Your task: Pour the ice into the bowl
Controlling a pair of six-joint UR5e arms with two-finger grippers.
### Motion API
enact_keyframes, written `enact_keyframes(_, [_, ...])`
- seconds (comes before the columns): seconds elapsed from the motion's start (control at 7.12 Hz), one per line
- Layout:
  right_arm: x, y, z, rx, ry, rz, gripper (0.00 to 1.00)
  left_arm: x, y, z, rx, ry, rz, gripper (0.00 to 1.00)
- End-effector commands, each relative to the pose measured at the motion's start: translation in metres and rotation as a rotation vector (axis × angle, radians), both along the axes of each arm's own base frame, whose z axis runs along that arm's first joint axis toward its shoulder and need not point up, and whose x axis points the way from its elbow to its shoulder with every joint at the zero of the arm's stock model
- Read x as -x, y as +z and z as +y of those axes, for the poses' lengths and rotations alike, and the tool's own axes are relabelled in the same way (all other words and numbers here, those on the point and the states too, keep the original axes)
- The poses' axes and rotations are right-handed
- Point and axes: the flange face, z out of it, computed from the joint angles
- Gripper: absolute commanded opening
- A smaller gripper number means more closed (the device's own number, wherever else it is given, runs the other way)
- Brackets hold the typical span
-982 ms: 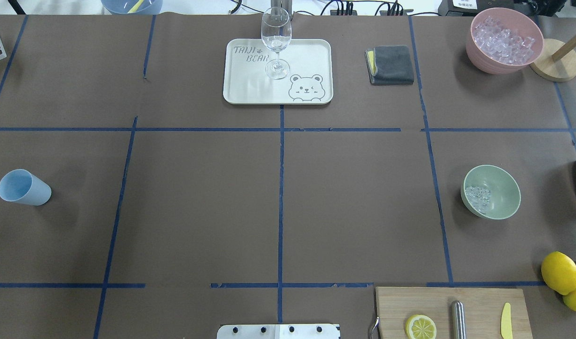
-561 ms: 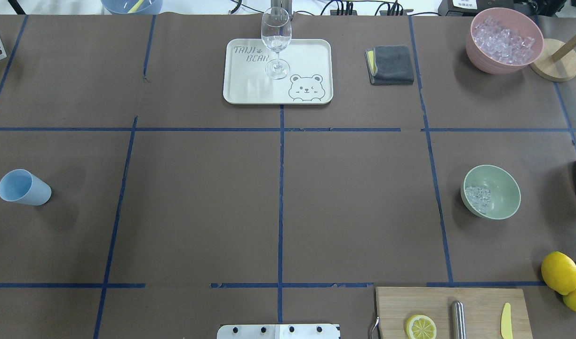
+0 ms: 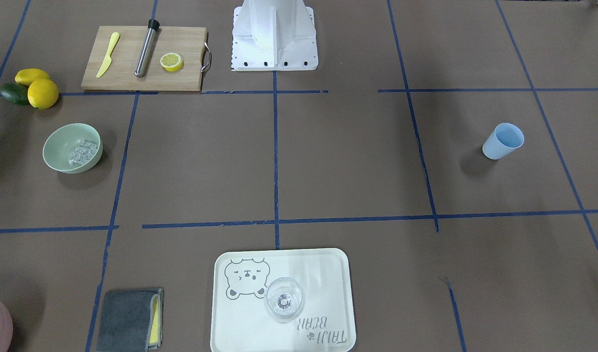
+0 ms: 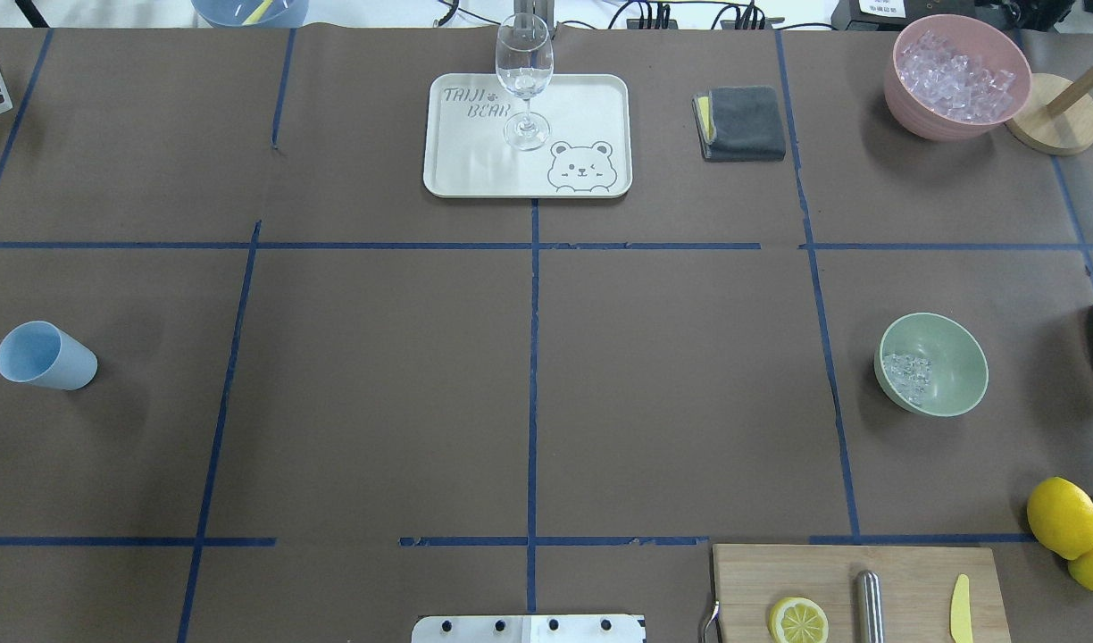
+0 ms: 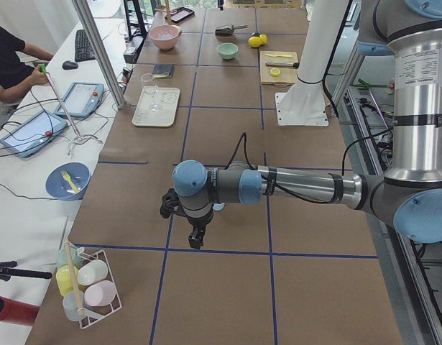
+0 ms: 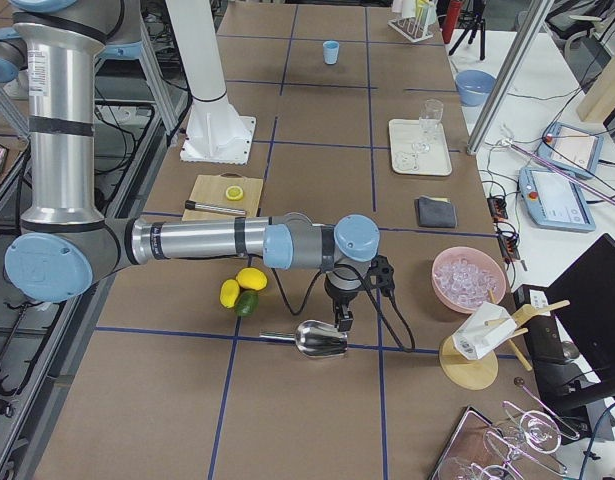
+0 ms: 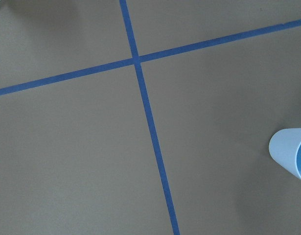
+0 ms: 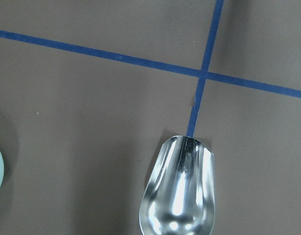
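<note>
The pale mint-green bowl (image 4: 957, 357) stands at the table's right side and also shows in the front view (image 3: 59, 146). A small heap of clear ice cubes (image 4: 906, 369) lies inside it, toward its left wall (image 3: 82, 150). My right gripper (image 6: 342, 318) shows only in the right side view, hanging over a bare metal scoop (image 6: 317, 340) that lies on the table (image 8: 179, 196); I cannot tell whether it is open or shut. My left gripper (image 5: 197, 237) shows only in the left side view, near the blue cup (image 4: 45, 355); I cannot tell its state.
A pink bowl (image 4: 957, 76) full of ice stands at the far right. A wine glass (image 4: 523, 80) stands on a white tray (image 4: 582, 116). A grey cloth (image 4: 741, 122), a cutting board (image 4: 855, 594) with a lemon half, and lemons (image 4: 1062, 516) lie around.
</note>
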Motion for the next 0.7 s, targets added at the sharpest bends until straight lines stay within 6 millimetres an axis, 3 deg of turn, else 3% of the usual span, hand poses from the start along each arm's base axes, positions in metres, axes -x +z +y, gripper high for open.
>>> enact_keyframes(0.0, [0.004, -0.003, -0.002, -0.008, -0.010, 0.000, 1.00, -0.001, -0.004, -0.003, -0.009, 0.002, 0.004, 1.00])
enact_keyframes(0.56, [0.004, 0.000, -0.002, -0.040, -0.003, -0.003, 1.00, -0.001, -0.015, -0.016, -0.030, -0.001, 0.002, 1.00])
